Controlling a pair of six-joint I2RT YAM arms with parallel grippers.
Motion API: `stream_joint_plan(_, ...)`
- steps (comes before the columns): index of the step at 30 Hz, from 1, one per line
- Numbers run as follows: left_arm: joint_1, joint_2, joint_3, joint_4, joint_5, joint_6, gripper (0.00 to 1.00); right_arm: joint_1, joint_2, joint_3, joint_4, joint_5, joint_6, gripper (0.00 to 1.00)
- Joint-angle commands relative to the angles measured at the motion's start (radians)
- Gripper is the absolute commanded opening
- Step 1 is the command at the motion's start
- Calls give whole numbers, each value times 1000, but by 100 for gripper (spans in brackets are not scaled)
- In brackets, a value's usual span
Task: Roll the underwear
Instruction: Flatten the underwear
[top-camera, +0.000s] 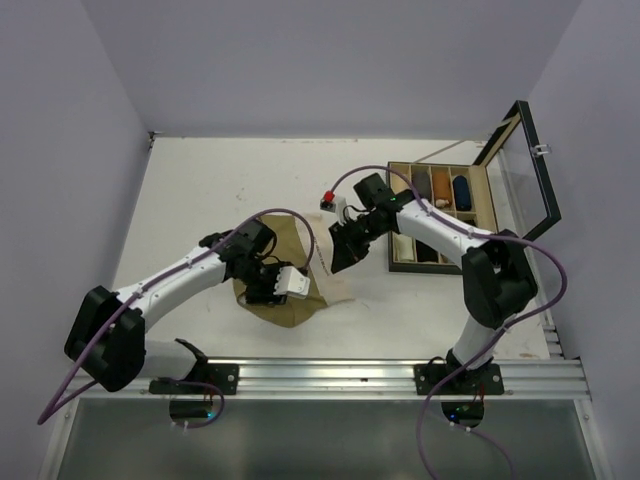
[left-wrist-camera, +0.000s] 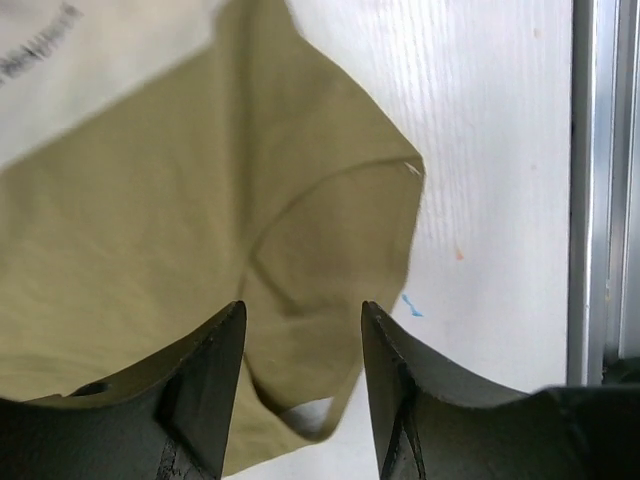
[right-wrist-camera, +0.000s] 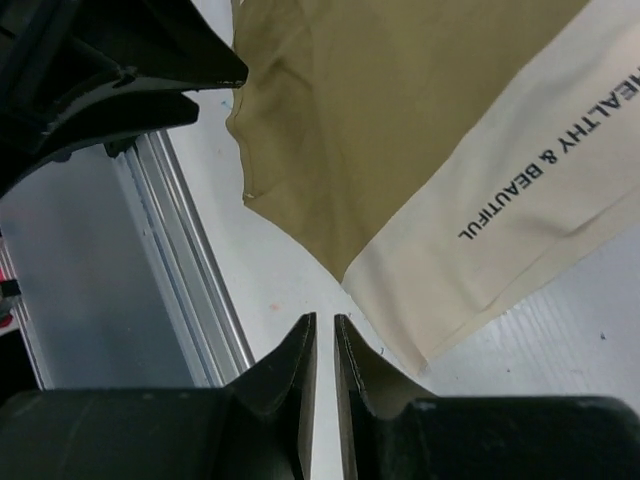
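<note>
Left gripper (left-wrist-camera: 303, 312): my jaws parted above the olive underwear (left-wrist-camera: 150, 220), gripping nothing.
Right gripper (right-wrist-camera: 324, 330): mine too, nearly closed, empty.
Advice: pinch hem (left-wrist-camera: 330, 190) squarely, roll toward waistband (right-wrist-camera: 500, 220).

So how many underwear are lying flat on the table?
1: olive-tan cloth boxer briefs with a cream waistband, spread on the white table. Rolled bundles in the open wooden box may be more.

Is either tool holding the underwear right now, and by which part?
Neither. The left tool stands open over the olive-tan underwear, at a leg, without pinching it. The right tool is nearly closed on nothing, near the cream waistband.
</note>
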Motion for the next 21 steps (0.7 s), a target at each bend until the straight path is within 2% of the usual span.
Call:
stream_joint_plan(1,6,-12,76,-31,94,-31,54,73,37,30,-12,59,-32,17)
stream_joint_plan(3,4,2,59,-15,98,-54,54,81,57,5,46,101,46,24)
stream_joint_plan(7,1,28,0,49,94,-74,53,92,116,5,165,131,120,26)
stream_joint_plan(13,-9,86,-92,92,27,-76,50,92,230,45,121,206,92,24)
stream_joint_plan(21,-9,73,-198,69,-49,7,43,43,200,-4,81,259,63,18)
